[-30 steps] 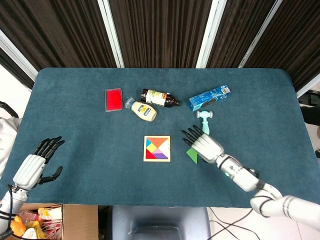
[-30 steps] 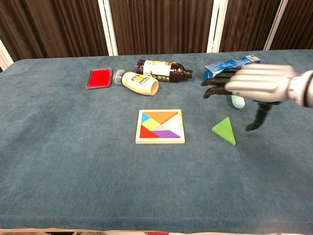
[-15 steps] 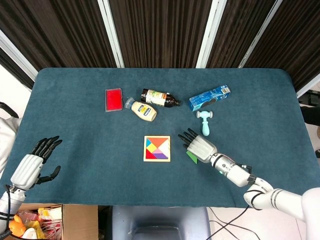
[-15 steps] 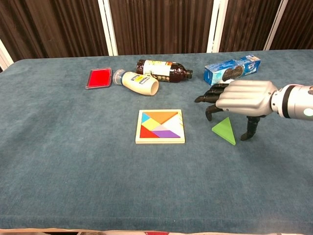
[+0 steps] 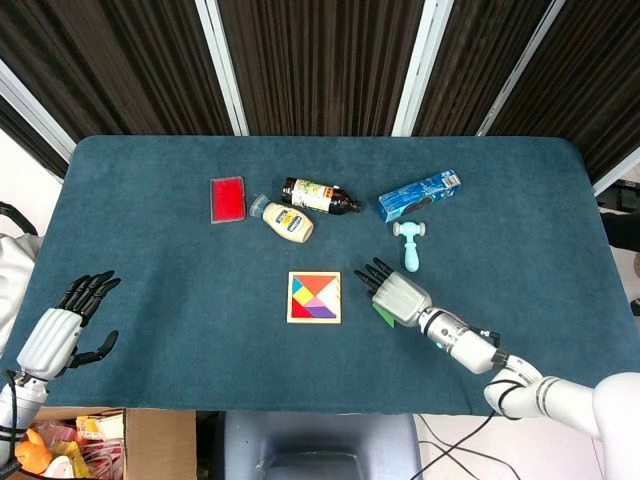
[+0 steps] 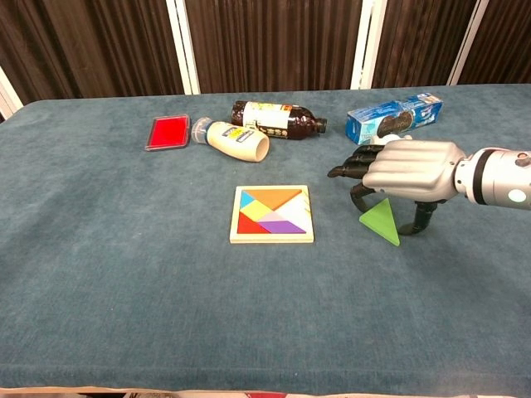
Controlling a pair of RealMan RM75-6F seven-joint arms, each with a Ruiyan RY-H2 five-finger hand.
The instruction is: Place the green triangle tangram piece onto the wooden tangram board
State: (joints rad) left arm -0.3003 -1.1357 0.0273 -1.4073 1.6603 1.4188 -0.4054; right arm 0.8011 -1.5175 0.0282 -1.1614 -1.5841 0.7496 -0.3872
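A: Black fingers and a silver back, that's the left hand (image 5: pixel 58 335) at the near table edge, fingers apart with nothing in them. It has drifted a little nearer the edge over the last second, and it sits well apart from everything that matters.

B: And moving across?

A: Far side of the table, well beyond both hands: a red case (image 5: pixel 227 199), a pale squeeze bottle (image 5: pixel 285 221) touching a dark bottle (image 5: pixel 320 196). None of them has shifted. Then the wooden tangram board (image 6: pixel 272 215), just to the left of the right hand's fingertips, already showing coloured pieces.

B: So the change is on the right?

A: Yes. A second ago the right hand (image 6: pixel 404 171) hung higher, near the blue box (image 6: pixel 392 118) and the pale blue toy hammer (image 5: pixel 409 244). It has since come down over the green triangle tangram piece (image 6: pixel 381 220). In the chest view its fingers curl down behind the piece and the thumb reaches the cloth at the piece's right side.

B: Is it holding it?

A: I'd judge not yet. The triangle lies flat on the cloth under the palm, where it lay before. The fingers are spread and half curled around it; whether any tip touches it, I can't tell from either view.

B: Meaning?

A: The reach looks finished; closing on the piece comes next, then a short carry left to the board.
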